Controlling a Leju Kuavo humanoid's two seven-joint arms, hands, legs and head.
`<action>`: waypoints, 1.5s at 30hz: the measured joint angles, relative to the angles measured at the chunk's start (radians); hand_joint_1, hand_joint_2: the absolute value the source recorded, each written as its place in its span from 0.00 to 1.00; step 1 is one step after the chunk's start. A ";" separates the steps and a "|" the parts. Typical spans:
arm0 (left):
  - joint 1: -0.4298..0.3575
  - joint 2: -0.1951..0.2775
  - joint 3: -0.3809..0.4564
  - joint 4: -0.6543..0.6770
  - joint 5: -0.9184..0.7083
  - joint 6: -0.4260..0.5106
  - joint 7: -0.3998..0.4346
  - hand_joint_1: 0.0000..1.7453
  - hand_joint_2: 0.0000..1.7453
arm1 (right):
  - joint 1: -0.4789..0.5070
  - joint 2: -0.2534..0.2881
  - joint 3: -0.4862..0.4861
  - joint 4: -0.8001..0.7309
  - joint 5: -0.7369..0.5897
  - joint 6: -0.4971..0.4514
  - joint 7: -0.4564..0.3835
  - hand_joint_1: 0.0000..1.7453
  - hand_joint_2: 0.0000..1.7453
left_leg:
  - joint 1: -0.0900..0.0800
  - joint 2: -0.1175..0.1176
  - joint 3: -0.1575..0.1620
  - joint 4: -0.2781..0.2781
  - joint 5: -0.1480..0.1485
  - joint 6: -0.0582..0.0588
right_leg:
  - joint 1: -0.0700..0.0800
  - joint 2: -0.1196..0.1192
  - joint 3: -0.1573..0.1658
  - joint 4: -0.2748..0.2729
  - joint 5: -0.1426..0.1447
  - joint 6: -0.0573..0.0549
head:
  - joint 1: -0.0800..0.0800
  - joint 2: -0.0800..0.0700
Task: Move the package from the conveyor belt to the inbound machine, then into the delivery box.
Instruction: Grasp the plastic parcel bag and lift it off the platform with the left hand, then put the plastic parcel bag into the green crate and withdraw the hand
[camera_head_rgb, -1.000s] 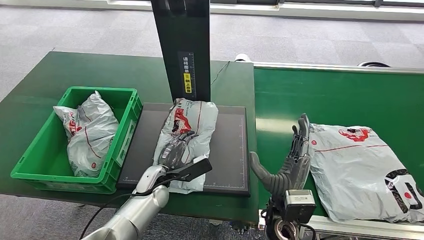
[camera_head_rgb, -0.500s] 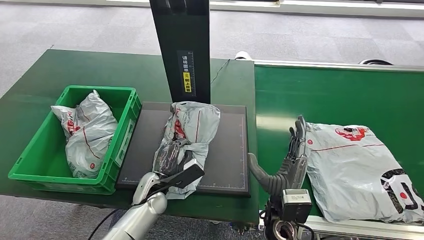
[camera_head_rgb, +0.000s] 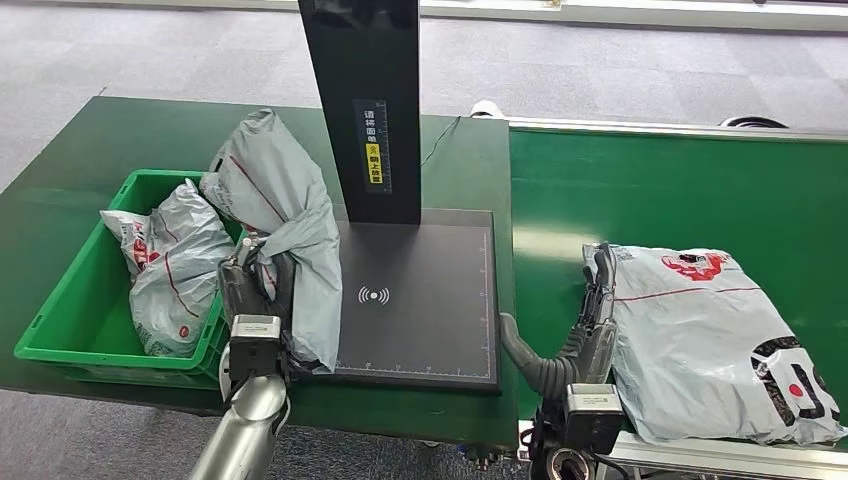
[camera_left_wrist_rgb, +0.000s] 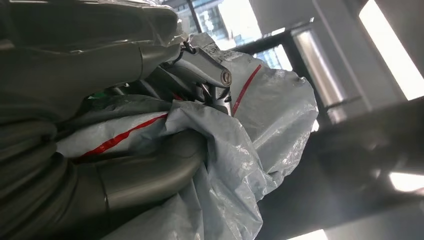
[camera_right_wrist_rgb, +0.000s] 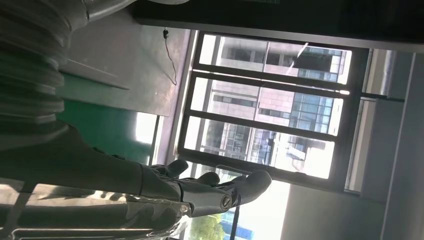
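My left hand (camera_head_rgb: 258, 283) grips a grey plastic package (camera_head_rgb: 278, 210) with red lines and holds it up above the left edge of the black inbound machine pad (camera_head_rgb: 420, 300), beside the green delivery box (camera_head_rgb: 60, 318). Up close, the left wrist view has the crumpled package (camera_left_wrist_rgb: 250, 150) clamped between thumb and fingers (camera_left_wrist_rgb: 150, 175). A second grey package (camera_head_rgb: 712, 338) lies on the green conveyor belt (camera_head_rgb: 680, 190). My right hand (camera_head_rgb: 592, 310) stands open and upright against that package's left edge, fingers (camera_right_wrist_rgb: 220, 192) stretched out.
The delivery box holds another grey package (camera_head_rgb: 170, 265). A tall black scanner column (camera_head_rgb: 362, 100) rises behind the pad. The green table (camera_head_rgb: 120, 140) stretches left and behind the box. The belt's metal front rail (camera_head_rgb: 720, 455) runs along the near edge.
My left hand has lifted the package off the machine pad and carried it left toward the delivery box. The pad now lies bare. The right hand has stayed by the belt package.
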 joint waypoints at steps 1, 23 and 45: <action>0.002 0.005 0.005 -0.034 0.013 0.003 0.002 1.00 1.00 | 0.002 0.000 -0.001 0.000 0.000 0.000 0.000 0.00 1.00 | 0.000 0.000 0.000 0.000 0.000 0.000 | 0.000 0.000 0.000 0.000 0.000 0.000 | 0.000 0.000; -0.496 0.234 0.295 0.413 -0.567 -0.050 0.530 1.00 1.00 | -0.041 0.009 -0.003 0.019 0.001 0.056 0.000 0.00 1.00 | 0.001 0.001 0.000 0.000 0.004 -0.001 | 0.001 0.000 -0.001 0.001 0.003 -0.003 | -0.001 0.000; -0.604 0.356 0.341 0.868 -0.781 -0.211 0.715 0.34 1.00 | -0.025 0.005 -0.008 0.019 0.013 0.058 0.000 0.00 1.00 | 0.001 0.002 -0.003 0.000 0.003 -0.001 | 0.001 0.001 -0.004 0.002 0.003 -0.003 | -0.002 0.000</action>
